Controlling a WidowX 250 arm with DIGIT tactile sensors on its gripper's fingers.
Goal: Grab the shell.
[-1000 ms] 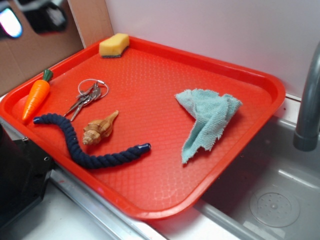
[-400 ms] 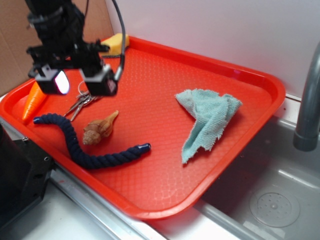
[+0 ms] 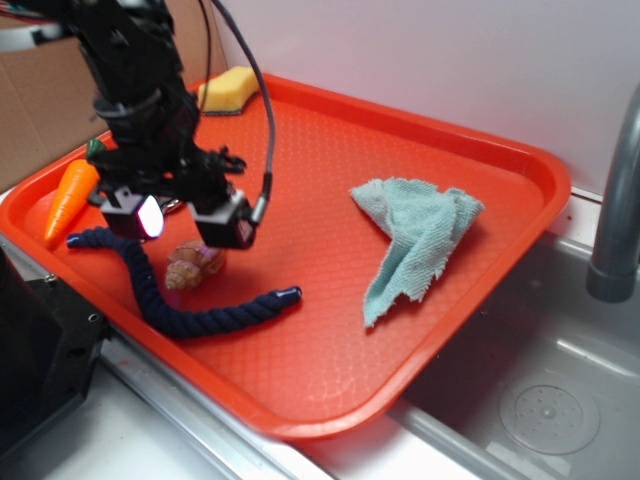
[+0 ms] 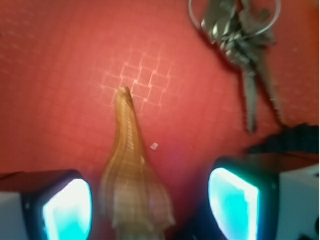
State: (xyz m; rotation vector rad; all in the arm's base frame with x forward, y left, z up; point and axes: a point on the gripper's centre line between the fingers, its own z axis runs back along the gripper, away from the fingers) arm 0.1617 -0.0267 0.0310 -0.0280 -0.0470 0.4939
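Note:
The tan-brown ridged shell [image 3: 190, 264] lies on the red tray [image 3: 330, 330] near its front left. In the wrist view the shell [image 4: 132, 180] points its long tip away from the camera and sits between the two glowing pads [image 4: 67, 210]. My gripper [image 3: 187, 222] hangs open just above it, one finger on each side, with a gap to the right pad and little room at the left. The shell's pointed tip is hidden by the gripper in the exterior view.
A dark blue rope [image 3: 190, 315] curves in front of the shell. A key bunch [image 4: 240, 35] lies just beyond it. An orange toy carrot [image 3: 68, 200], a yellow sponge [image 3: 228, 90] and a light blue cloth [image 3: 415, 240] also lie on the tray. A sink [image 3: 540, 380] is at right.
The arm came in from the upper left and dropped down over the shell, so the open fingers now straddle it. Nothing on the tray has moved.

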